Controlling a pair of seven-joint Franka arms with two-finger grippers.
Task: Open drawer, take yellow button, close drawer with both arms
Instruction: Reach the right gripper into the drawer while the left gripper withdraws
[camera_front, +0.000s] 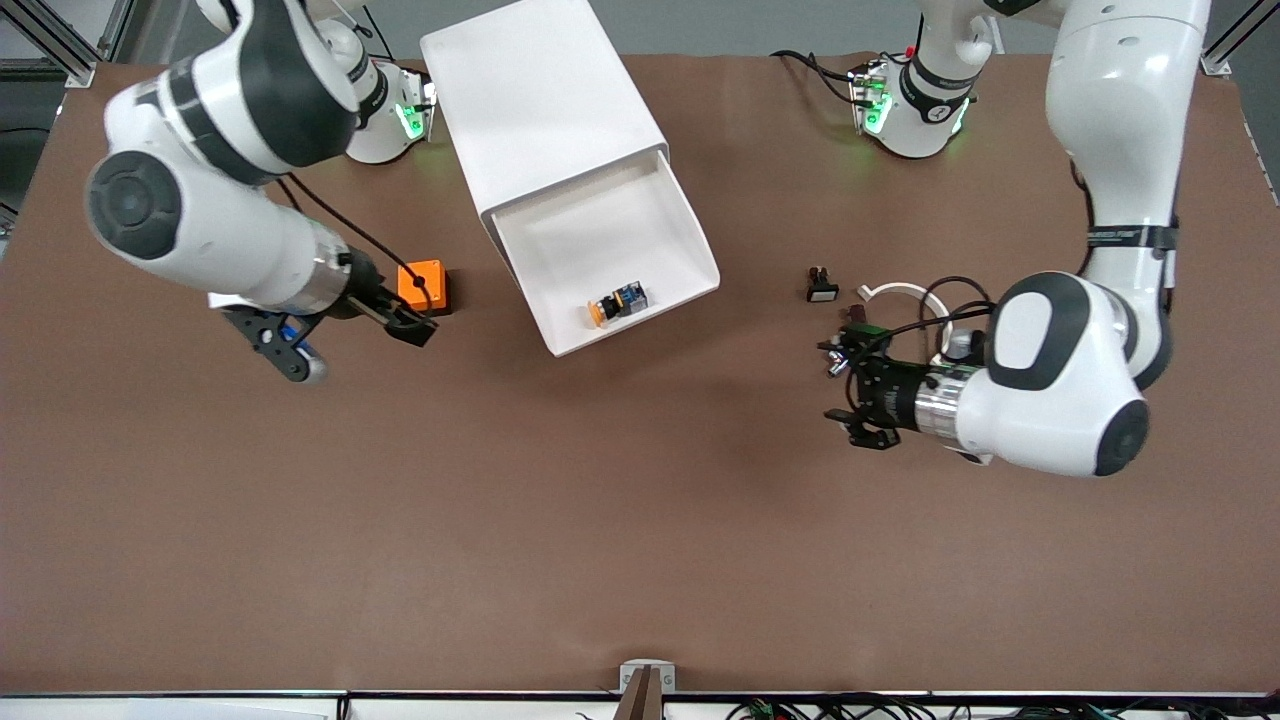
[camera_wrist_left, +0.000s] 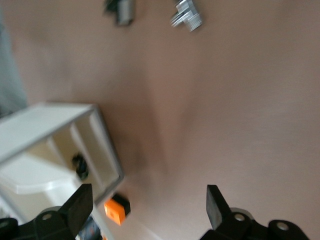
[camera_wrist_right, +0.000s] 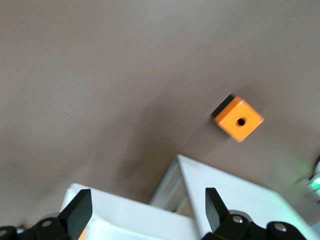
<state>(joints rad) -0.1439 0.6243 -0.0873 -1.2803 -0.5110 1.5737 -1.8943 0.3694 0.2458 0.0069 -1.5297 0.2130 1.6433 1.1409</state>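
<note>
Top drawer (camera_front: 610, 262) pulled out | push button (camera_front: 617, 303) inside, near its front lip | left gripper (camera_front: 848, 385) empty, fingers spread, well apart from button | right gripper (camera_front: 345, 335) open, empty, beside orange cube (camera_front: 421, 285) | advice: descend vertically, clear the drawer lip.

both glossy white robot arms hover over the brown table (camera_front: 600, 520), the black two-finger left gripper (camera_front: 838, 393) and the black two-finger right gripper (camera_front: 345, 345) each with fingers spread apart, holding nothing.
</note>
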